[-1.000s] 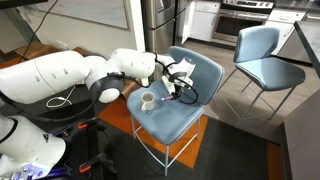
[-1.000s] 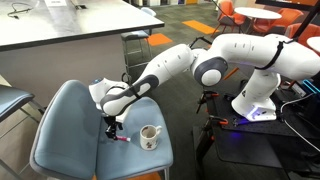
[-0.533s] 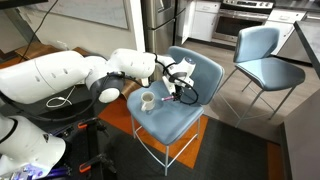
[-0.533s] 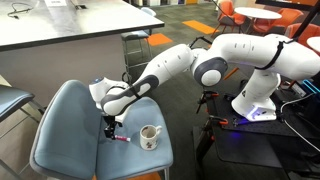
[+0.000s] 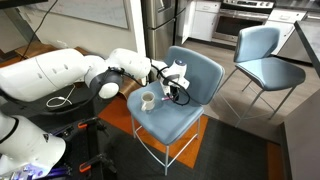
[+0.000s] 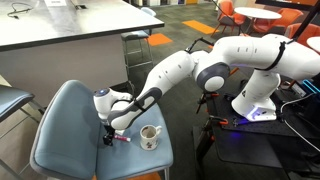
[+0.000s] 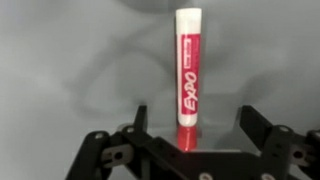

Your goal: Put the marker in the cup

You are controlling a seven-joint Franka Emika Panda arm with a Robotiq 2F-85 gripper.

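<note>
The marker [image 7: 187, 70] is a reddish-pink pen with a white end. In the wrist view it lies flat on the blue chair seat [image 7: 60, 90]. My gripper [image 7: 195, 128] is open, with one finger on each side of the marker's red end and not touching it. In both exterior views the gripper [image 5: 173, 92] [image 6: 108, 136] sits low over the seat [image 5: 180, 122] [image 6: 65, 130], next to the white cup [image 5: 147, 100] [image 6: 149, 136]. The cup stands upright, apart from the gripper. The marker's tip [image 6: 123, 140] shows between the gripper and the cup.
A second blue chair [image 5: 264, 58] stands off to the side. A large table [image 6: 60, 30] stands behind the seat's backrest. The robot's base and cables [image 6: 255, 105] are close beside the chair. The seat edges drop off just past the cup.
The gripper has come down closer to the seat over the marker and shifted a little toward the cup. The marker and the cup have not moved.
</note>
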